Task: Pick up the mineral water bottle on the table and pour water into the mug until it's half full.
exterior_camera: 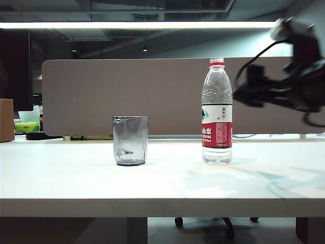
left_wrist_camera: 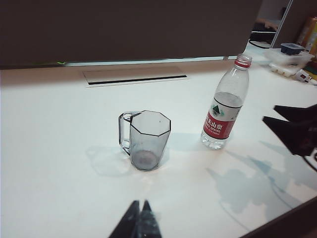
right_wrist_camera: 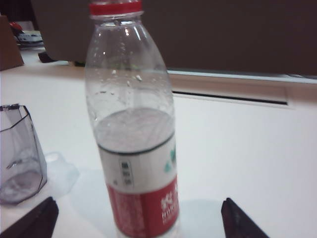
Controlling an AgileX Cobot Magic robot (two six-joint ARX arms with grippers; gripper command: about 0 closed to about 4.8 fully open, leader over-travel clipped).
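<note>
Mineral water bottle: upright on the white bench, long axis vertical, red neck ring on top, cap not clearly made out, water standing about level with the label's upper edge. Mug: smoky-grey glass, upright, well apart from the bottle on the side away from the right arm; looks empty or nearly so. Right end effector: released, fingers spread wide, one dark fingertip on each side of the bottle's lower label in the right wrist view, neither touching it; bottle dead ahead between them. In the exterior view, blurred, raised at roughly shoulder height of the bottle and just beside it, on the side away from the mug. Left end effector: fingertips pressed together, clenched on nothing, hanging over bare bench on the near side of the mug, well short of both items. Nearer arm for the bottle: right, judged ready for a level approach and a side grasp across the vertical body. View differences: left wrist view alone shows a handle on the mug and its octagonal rim; exterior view hides the handle; right wrist view alone shows the water line clearly and the bottle framed by the fingers.
</note>
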